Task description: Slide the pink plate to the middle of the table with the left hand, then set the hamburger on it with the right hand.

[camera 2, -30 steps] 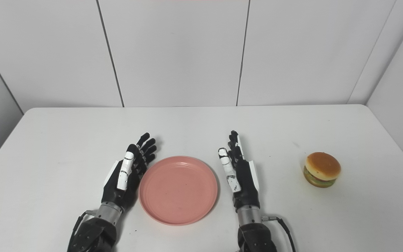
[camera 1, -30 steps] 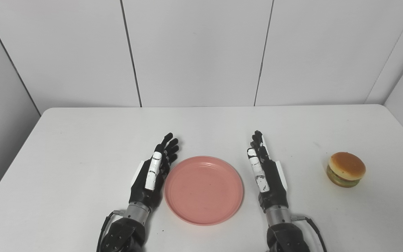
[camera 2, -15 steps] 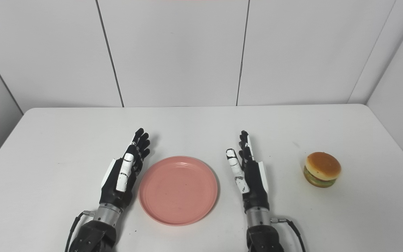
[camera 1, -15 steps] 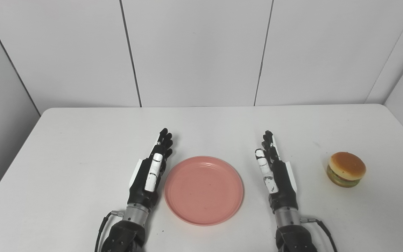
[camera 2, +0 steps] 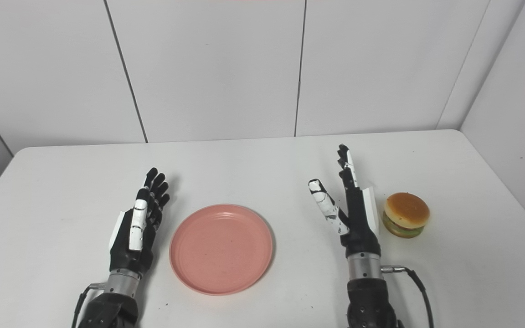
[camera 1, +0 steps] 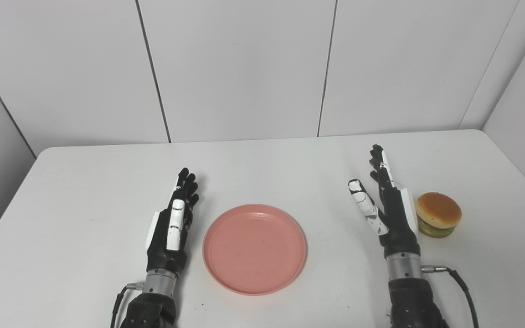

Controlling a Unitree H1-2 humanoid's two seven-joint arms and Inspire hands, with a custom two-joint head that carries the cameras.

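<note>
The pink plate [camera 1: 254, 248] lies near the tabletop's [camera 1: 84, 191] front edge, about midway along it. The left hand [camera 1: 171, 228] rests just beside it, fingers released and empty. The right hand [camera 1: 388, 209], fingers spread and empty, stands just beside the hamburger [camera 1: 438, 220] toward the right edge.

pink plate [camera 1: 254, 248]: smooth plastic look, matt with a faint sheen, a few small dark specks on its face.
hamburger [camera 1: 438, 220]: right of the pink plate; bun top smooth and slightly glossy, like moulded plastic or foam.
desk [camera 1: 84, 191]: white, smooth, matt, with tiny dark marks near the pink plate.
left hand [camera 1: 171, 230]: left of the pink plate; black matt shell with glossy white plastic panels, bare metal cuff at the wrist.
right hand [camera 1: 388, 212]: right of the pink plate; same black and white plastic, the white scuffed, metal wrist cuff.
wall panels [camera 1: 239, 68]: behind the pink plate; white, smooth, matt.
</note>
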